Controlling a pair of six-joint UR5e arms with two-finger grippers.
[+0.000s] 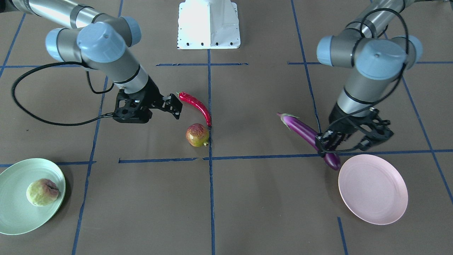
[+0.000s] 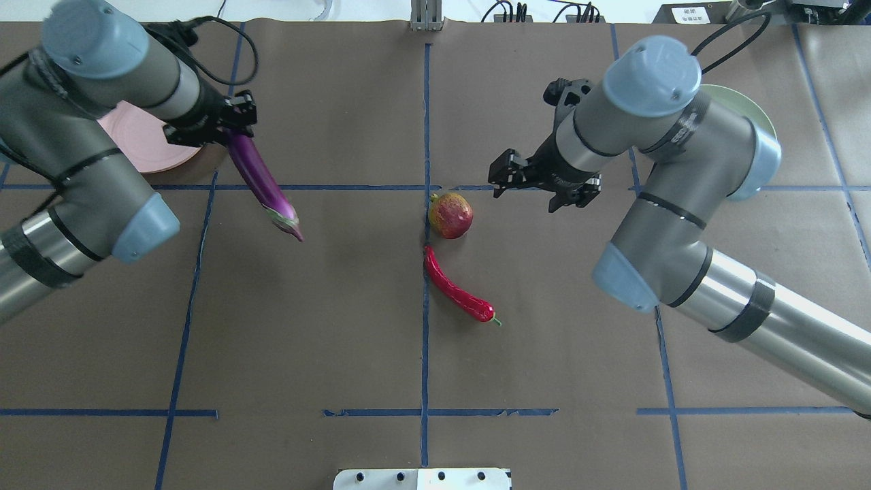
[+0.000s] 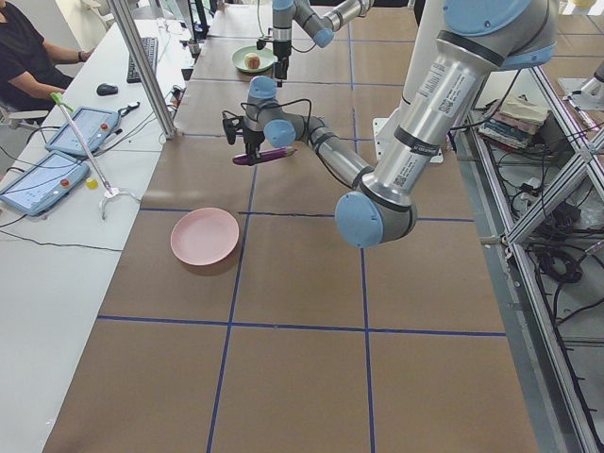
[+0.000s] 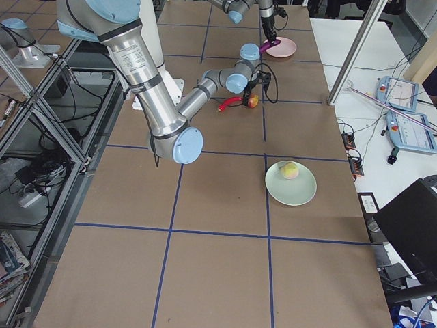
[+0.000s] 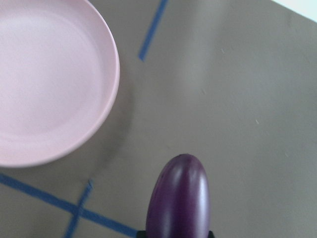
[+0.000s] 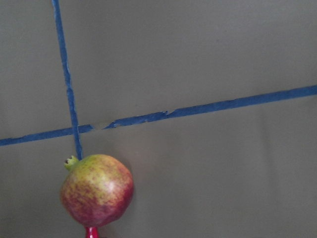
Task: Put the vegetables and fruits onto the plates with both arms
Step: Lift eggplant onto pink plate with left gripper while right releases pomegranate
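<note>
My left claw [image 1: 327, 147] is clamped on the eggplant [image 1: 304, 132] at its blunt end, just short of the pink plate [image 1: 373, 189]. Held so off-centre, it could pivot and slip. My right claw [image 2: 537, 189] looks open and empty beside the speckled fruit [image 2: 450, 215].

Overhead and front cameras face each other over the table [image 1: 247, 198], both showing the speckled fruit [image 1: 197, 135].

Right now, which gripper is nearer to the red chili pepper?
The right. The right gripper hangs just beside the stem end of the chili pepper, not touching; the left gripper is far off on the other side, holding the eggplant by the pink plate.
</note>
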